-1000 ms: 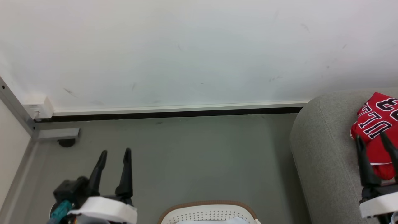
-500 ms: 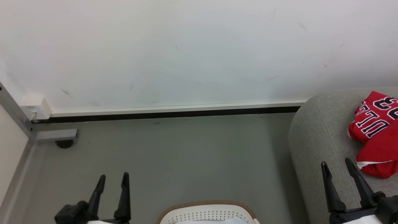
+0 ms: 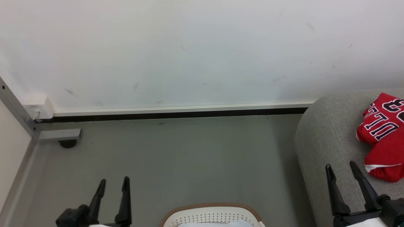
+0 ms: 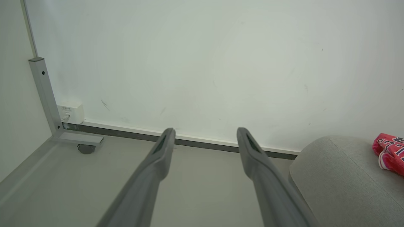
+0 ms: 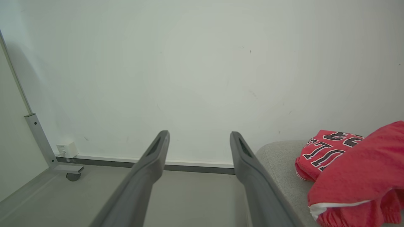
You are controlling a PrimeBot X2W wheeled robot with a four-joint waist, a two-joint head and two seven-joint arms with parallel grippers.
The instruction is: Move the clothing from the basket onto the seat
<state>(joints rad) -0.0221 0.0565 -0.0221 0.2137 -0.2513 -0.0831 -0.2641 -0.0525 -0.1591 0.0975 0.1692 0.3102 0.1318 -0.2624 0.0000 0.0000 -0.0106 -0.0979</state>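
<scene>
Red clothing lies on the grey seat [image 3: 328,138] at the right: a lettered jersey [image 3: 380,121] with a plainer red piece with white edging [image 3: 386,160] in front of it. The same heap [image 5: 353,170] fills the right of the right wrist view, and an edge of the jersey [image 4: 389,153] shows on the seat [image 4: 341,179] in the left wrist view. The white basket [image 3: 210,217] with its tan rim peeks in at the bottom centre; something pale lies inside. My right gripper [image 3: 342,168] stands open and empty left of the clothing. My left gripper [image 3: 113,184] is open and empty over the floor.
A white wall with a dark skirting strip runs across the back. At the left stand a grey metal frame leg [image 3: 58,135] with a caster [image 3: 67,144] and a small white wall box [image 3: 38,107]. Grey floor lies between basket and wall.
My right gripper has drawn back from the red clothing, leaving it lying on the seat. My left gripper has dropped lower in the head view. Both arms stand still over the last half second.
</scene>
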